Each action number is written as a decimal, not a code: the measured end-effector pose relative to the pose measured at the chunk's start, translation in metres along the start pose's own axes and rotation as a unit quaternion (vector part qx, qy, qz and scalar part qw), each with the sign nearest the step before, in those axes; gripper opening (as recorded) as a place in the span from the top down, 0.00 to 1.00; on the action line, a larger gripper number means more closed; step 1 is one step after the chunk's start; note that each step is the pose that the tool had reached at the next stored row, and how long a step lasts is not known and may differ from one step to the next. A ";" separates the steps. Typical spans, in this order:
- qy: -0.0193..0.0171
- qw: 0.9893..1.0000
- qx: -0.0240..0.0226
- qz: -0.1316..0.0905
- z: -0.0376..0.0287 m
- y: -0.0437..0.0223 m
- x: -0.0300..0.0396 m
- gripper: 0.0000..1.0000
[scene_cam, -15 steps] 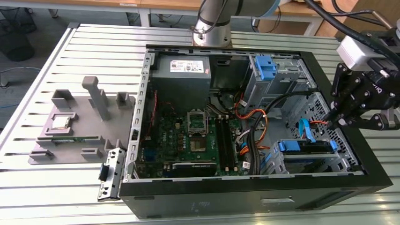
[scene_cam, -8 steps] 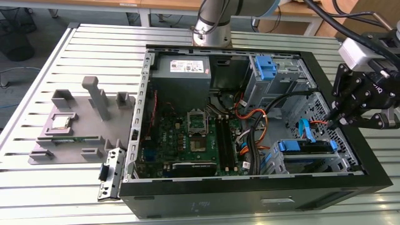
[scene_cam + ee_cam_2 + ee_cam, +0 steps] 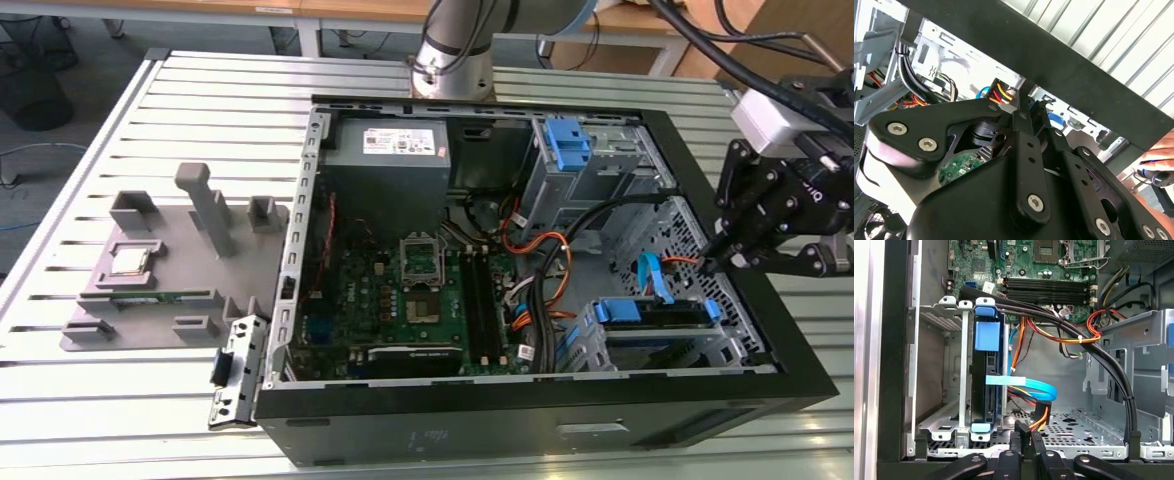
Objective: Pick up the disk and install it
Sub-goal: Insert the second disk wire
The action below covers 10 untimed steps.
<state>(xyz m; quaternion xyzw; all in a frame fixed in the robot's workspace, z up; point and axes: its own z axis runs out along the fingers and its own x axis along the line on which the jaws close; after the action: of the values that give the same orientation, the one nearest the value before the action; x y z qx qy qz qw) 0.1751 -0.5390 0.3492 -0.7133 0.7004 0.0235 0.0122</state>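
Over the black rim of the computer case, at the exterior view's right, the gripper hangs with its black fingers drawn together on a cable with orange wires. Below it lies the perforated metal floor of the drive bay, open room crossed by a blue ribbon cable and orange wires. The disk stands on edge in its grey sheet-metal cage just beside that room, near the case's front corner; its dark side shows (the label cannot be seen), framed by a blue plastic bracket. Black cable bundles arc across towards the green motherboard.
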 end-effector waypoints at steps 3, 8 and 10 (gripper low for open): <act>0.000 1.000 0.000 0.000 0.0026 -0.0001 0.0000 0.77; 0.000 1.000 0.000 0.000 0.0037 0.0018 0.0000 0.77; 0.000 1.000 0.001 0.000 0.0037 0.0050 0.0000 0.77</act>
<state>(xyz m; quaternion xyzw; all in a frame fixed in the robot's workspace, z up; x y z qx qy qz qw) 0.1700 -0.5389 0.3455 -0.7135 0.7002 0.0225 0.0125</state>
